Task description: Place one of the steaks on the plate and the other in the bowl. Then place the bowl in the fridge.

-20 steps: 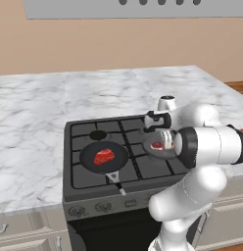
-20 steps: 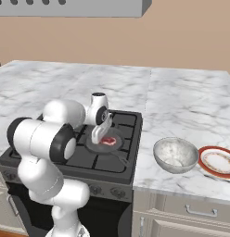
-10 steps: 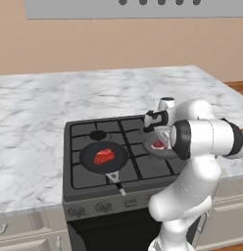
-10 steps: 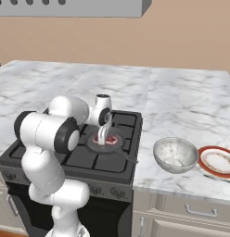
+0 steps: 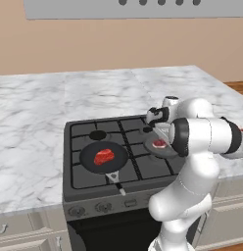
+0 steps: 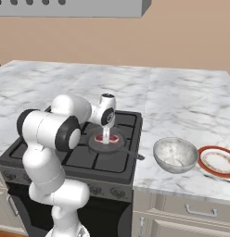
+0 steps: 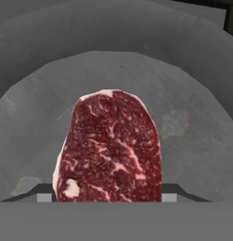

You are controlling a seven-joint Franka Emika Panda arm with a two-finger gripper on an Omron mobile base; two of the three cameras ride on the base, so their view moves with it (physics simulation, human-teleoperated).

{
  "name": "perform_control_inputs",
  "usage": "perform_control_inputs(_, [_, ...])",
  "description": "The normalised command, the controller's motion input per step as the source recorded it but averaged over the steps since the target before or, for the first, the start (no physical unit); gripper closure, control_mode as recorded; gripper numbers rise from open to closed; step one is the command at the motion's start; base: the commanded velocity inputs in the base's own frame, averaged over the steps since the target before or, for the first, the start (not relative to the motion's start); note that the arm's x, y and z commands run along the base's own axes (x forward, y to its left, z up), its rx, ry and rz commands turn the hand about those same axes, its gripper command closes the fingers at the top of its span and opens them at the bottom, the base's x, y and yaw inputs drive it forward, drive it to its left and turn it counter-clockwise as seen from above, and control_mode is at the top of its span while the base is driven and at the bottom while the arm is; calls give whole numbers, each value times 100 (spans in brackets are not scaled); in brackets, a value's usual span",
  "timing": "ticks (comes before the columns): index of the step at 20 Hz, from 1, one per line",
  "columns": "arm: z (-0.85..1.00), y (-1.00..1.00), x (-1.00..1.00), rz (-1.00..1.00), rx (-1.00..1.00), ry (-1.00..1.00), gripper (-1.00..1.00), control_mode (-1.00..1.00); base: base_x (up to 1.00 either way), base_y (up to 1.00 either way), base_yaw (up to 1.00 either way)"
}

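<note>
Marbled steak (image 7: 110, 147) — gripper (image 6: 106, 137) has dropped onto it, fingers straddling it, unclear if pinching.

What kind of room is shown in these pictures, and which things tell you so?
It looks like a home kitchen, computer-rendered. A black gas stove is set into a marble counter with cabinet drawers below, two frying pans on the burners each hold a raw steak, and a range hood hangs above.
</note>
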Motion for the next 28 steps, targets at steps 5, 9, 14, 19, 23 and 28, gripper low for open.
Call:
perform_control_inputs(5, [3, 0, 0, 4, 1, 0, 100, -100, 0, 0, 0])
perform_control_inputs(9, [75, 0, -30, 0, -3, 0, 100, -100, 0, 0, 0])
perform_control_inputs(14, [94, -16, -51, 0, -1, 0, 100, -100, 0, 0, 0])
perform_control_inputs(19, [90, -91, -52, 0, -4, 3, 100, -100, 0, 0, 0])
perform_control_inputs(23, [23, -100, -79, 0, 0, -5, 100, -100, 0, 0, 0])
perform_control_inputs(28, [19, -100, -64, 0, 5, 0, 100, -100, 0, 0, 0])
